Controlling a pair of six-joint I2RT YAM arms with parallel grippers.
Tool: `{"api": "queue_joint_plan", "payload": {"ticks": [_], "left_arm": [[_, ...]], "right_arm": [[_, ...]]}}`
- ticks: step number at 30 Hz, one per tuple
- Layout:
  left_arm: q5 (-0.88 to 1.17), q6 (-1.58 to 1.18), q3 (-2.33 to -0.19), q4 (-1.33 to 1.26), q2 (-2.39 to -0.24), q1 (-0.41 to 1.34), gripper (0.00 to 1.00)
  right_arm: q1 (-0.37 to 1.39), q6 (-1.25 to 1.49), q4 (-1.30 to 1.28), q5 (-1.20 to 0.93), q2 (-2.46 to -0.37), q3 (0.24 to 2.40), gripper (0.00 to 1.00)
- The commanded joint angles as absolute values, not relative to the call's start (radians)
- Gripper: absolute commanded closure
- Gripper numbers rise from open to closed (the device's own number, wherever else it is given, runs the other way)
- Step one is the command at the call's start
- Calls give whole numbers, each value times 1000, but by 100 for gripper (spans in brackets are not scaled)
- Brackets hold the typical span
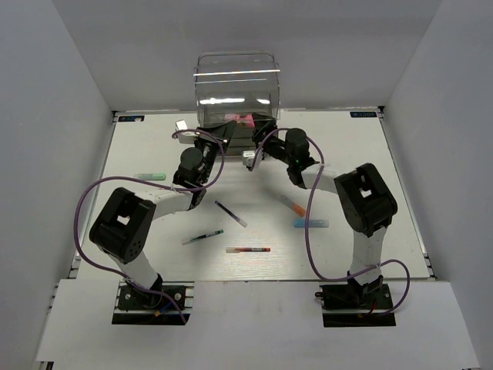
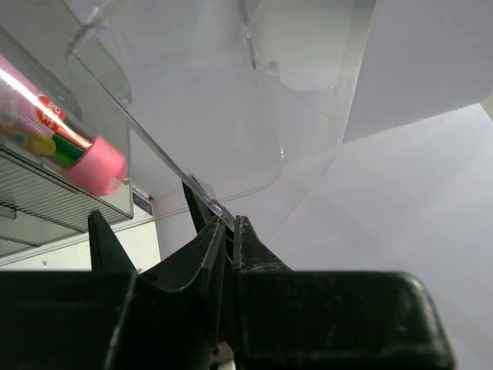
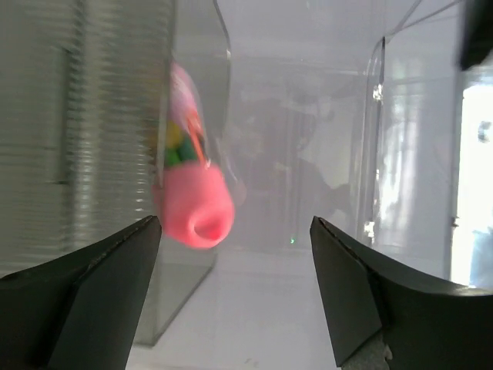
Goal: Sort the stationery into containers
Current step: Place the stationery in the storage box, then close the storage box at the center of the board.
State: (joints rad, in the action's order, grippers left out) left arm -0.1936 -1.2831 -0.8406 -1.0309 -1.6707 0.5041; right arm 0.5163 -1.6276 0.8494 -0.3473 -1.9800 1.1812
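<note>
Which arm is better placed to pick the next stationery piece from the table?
Right. The right gripper is open and empty, with the orange marker and light-blue marker on its side. The left gripper is shut on an edge of the clear container.

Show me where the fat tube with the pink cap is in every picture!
Top view: the pink-capped tube is at top middle, inside the clear cabinet.
Left wrist: the tube is at upper left, behind clear plastic.
Right wrist: the tube is left of middle, blurry.
Shared landmark: the clear cabinet's walls, in all three.
</note>
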Motion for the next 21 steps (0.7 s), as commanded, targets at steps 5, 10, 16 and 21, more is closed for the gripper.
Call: {"api": "queue_joint_plan", "payload": {"ticks": [5, 10, 16, 21], "left_arm": [[-195, -1272, -856, -1031, -1634, 502, 100], [-195, -1272, -856, -1031, -1634, 502, 100], [-195, -1272, -821, -1022, -1625, 502, 100], [-239, -1282, -784, -865, -1602, 502, 84]], "right_arm": [[503, -1476, 905, -508, -1812, 1042, 24], [500, -1405, 902, -587, -1741, 924, 56], [485, -1013, 974, -526, -1626, 794, 100], [471, -815, 871, -440, -1525, 738, 92]]}}
